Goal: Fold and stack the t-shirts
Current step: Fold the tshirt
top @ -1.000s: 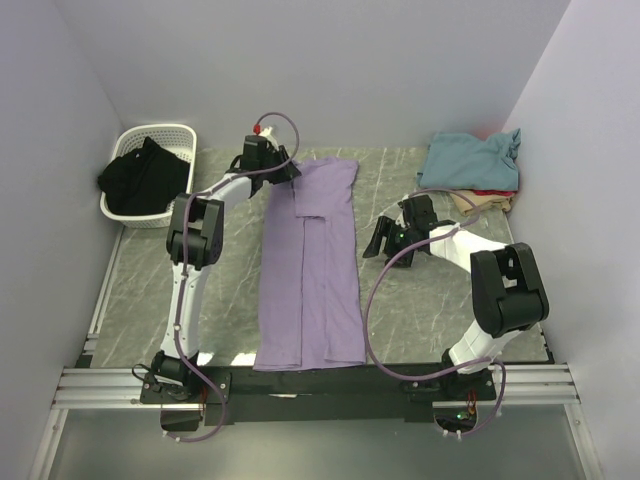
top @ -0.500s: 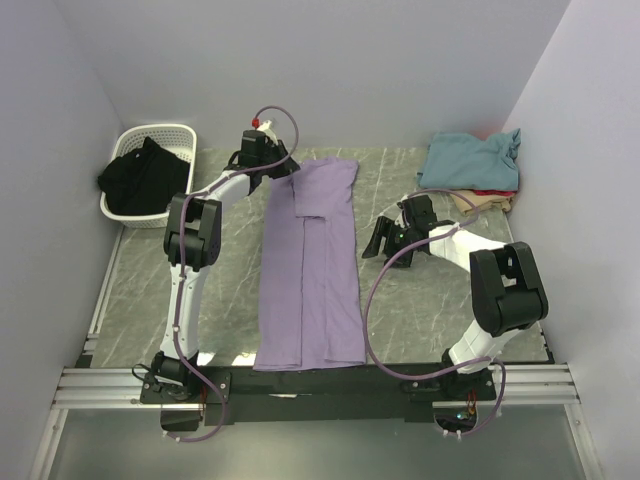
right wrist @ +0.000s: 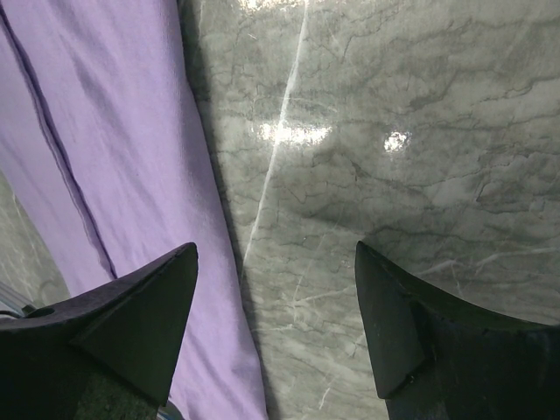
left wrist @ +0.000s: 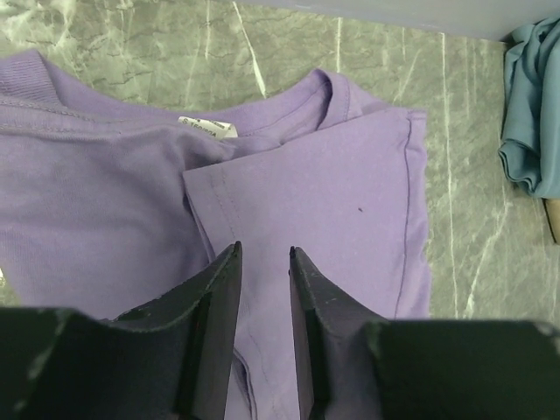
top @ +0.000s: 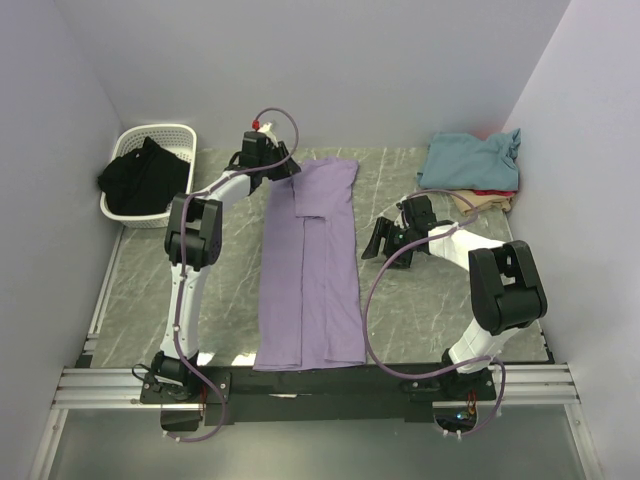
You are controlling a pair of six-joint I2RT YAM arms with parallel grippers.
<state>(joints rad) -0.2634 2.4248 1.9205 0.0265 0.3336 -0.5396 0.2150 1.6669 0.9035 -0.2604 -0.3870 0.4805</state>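
Lately the left hand (left wrist: 263, 254) is shifted slightly at the far end of the lavender t-shirt (top: 310, 270), parted narrowly on nothing; the right hand (right wrist: 276, 248) is spread wide beside it. The shirt is left lengthwise on the bench (top: 425, 300), crosswise fold judged pending.

Your two arms are a matched pair: on the left arm (top: 183, 300) and the right arm (top: 466, 345) you have slim white links joined by chunky black joint housings. A greyish-purple cable (top: 368, 320) loops loosely along each arm from base to wrist, and there is a small red cap (top: 259, 127) at the left wrist. Your left gripper (left wrist: 262, 249) has two dark, flat-sided fingers (left wrist: 214, 324) with scuffed matte faces. Your right gripper (right wrist: 276, 249) shows broad black wedges tapering to points.
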